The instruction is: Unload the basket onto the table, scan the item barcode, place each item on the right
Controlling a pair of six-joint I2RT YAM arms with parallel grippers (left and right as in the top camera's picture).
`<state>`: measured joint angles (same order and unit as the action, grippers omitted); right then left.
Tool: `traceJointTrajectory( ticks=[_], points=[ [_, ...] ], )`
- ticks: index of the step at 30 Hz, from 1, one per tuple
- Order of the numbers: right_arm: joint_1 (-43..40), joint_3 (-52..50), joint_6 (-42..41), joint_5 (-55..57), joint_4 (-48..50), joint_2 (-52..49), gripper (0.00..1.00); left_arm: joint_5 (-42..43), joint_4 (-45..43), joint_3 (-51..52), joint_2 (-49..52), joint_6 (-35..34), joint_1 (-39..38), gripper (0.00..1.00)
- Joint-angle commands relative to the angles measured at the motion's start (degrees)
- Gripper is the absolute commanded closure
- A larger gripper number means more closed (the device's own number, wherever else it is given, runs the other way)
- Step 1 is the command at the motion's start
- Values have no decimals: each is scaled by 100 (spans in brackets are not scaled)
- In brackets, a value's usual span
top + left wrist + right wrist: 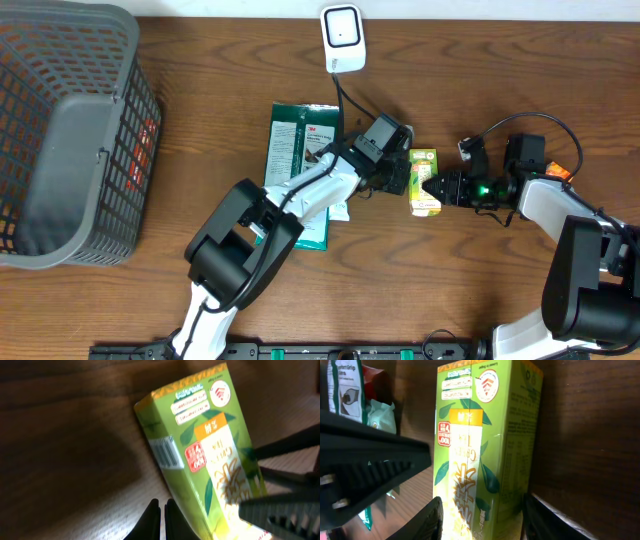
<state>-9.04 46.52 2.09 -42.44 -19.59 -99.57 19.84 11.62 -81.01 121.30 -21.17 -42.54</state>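
The item, a green tea box, lies on the wooden table between the two arms. In the left wrist view the box shows a white barcode label on its side. My right gripper is shut on the box's right end; the right wrist view shows the box between the two dark fingers. My left gripper is shut and empty, its tips just left of the box. A white scanner stands at the back of the table.
A dark mesh basket fills the left end of the table. A flat green packet lies under the left arm, with a pale wrapper beside it. The left arm's black cable loops up near the scanner.
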Motion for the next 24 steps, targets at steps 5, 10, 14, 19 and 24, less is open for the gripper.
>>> traceJointTrajectory(
  ticks=[5,10,14,19,24],
  points=[
    [-24,-48,13,184,39,98,54,52,-94,-20,304,-11,-31,93],
    [-24,-74,13,184,31,98,56,55,-146,-15,313,-13,-52,93],
    [-22,-146,13,136,33,98,57,57,-142,-13,313,-37,-57,93],
    [0,-219,15,-256,61,98,59,142,-131,-9,315,-55,-55,92],
    [2,-219,15,-586,114,98,62,227,-146,-9,315,-55,-57,93]
  ],
)
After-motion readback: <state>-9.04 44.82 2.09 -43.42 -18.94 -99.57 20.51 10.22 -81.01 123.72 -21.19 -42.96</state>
